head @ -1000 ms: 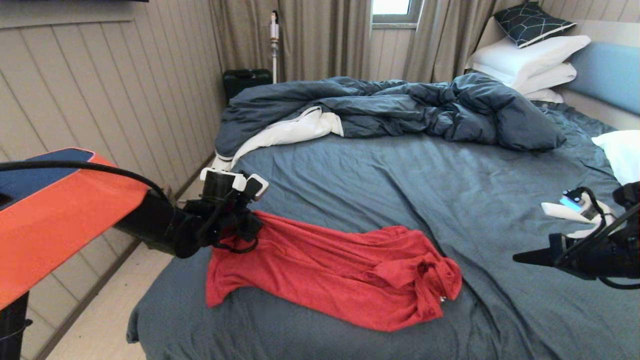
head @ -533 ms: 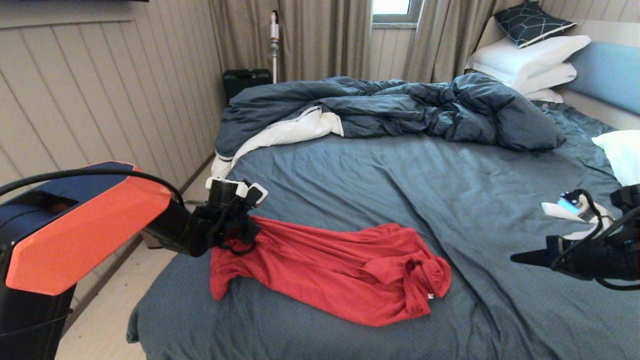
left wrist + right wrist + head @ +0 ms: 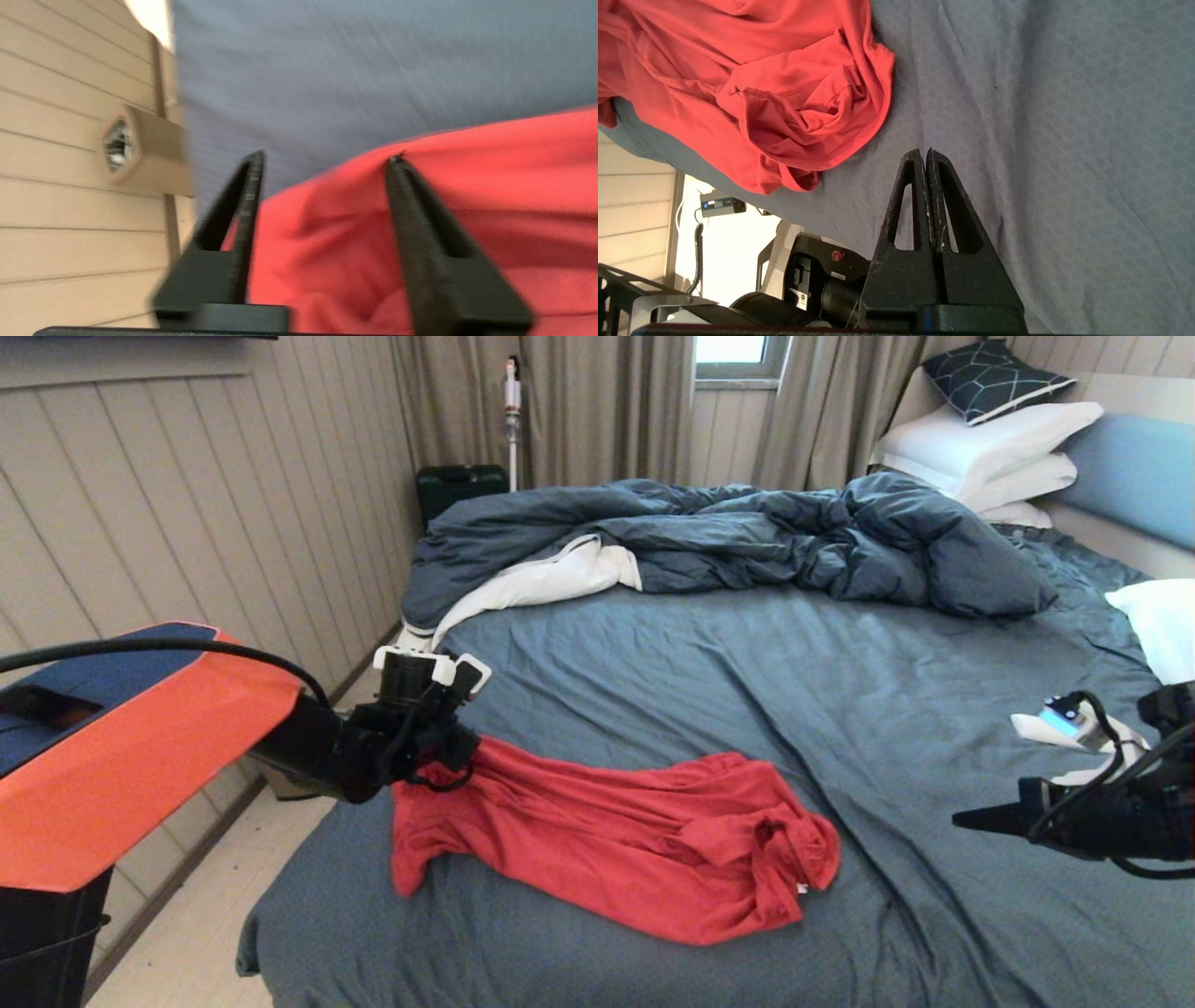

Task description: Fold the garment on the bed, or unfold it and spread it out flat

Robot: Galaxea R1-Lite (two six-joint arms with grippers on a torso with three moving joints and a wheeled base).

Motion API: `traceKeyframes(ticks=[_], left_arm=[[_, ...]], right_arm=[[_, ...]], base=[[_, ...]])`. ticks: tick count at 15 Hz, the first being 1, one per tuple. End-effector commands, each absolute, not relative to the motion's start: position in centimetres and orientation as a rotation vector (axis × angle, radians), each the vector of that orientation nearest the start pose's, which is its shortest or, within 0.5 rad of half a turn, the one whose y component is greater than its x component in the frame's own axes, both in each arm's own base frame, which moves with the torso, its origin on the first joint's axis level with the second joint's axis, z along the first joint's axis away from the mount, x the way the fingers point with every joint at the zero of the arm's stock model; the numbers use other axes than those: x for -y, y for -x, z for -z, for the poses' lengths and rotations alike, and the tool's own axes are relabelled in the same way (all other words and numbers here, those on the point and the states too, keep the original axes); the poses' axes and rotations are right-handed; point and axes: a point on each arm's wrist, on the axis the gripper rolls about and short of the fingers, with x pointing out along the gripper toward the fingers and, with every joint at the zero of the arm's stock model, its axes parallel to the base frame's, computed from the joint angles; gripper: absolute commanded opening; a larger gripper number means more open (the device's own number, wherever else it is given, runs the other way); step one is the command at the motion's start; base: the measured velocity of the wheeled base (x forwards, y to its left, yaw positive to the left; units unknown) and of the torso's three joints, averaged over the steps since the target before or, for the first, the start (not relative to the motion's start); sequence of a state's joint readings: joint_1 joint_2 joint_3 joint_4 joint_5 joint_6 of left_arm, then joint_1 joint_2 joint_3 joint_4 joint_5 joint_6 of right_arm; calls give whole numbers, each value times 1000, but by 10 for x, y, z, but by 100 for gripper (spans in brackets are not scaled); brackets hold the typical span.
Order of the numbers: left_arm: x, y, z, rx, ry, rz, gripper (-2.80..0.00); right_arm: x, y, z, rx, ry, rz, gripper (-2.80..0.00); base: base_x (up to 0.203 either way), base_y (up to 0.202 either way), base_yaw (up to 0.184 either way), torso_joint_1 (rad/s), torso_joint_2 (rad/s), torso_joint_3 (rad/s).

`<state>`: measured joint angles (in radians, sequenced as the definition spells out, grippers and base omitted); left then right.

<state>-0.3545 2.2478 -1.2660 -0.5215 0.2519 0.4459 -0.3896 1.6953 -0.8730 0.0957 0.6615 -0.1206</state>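
Left gripper low, jaws parted, seemingly empty, right gripper hovering, fingers pressed together

Red garment (plain) on blue-grey bed.

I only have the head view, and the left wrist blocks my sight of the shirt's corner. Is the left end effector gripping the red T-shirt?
Observer: No. The left wrist view shows the left end effector open, with the red T-shirt lying behind it and nothing clamped.
Operator: And the right one?
Observer: The right wrist view shows the right end effector shut and empty, over the bare bed sheet, beside the T-shirt's bunched end and not touching it.
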Motion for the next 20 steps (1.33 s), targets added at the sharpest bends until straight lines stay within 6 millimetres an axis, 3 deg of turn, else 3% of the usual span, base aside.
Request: traceKeyframes(ticks=[1, 6, 11, 12, 16, 20], left_arm=[[145, -409, -113, -352, -560, 179, 0], [132, -408, -121, -352, -550, 133, 0], [119, -376, -146, -499, -394, 87, 0], [116, -368, -154, -551, -330, 79, -280], [116, -351, -174, -750, -75, 113, -280], [126, -365, -157, -906, 70, 116, -280]], right_arm=[[91, -255, -143, -775, -350, -301, -280], [91, -255, -143, -777, -350, -301, -280], [90, -255, -141, -785, -353, -301, -280], [90, -255, -141, -785, -353, -301, -280], [90, -255, -138, -794, -358, -303, -280], [91, -257, -136, -796, -357, -300, -280]], base=[[0, 0, 0, 0, 0, 0], [0, 0, 0, 0, 0, 0], [0, 0, 0, 0, 0, 0], [0, 0, 0, 0, 0, 0], [0, 0, 0, 0, 0, 0], [0, 0, 0, 0, 0, 0]])
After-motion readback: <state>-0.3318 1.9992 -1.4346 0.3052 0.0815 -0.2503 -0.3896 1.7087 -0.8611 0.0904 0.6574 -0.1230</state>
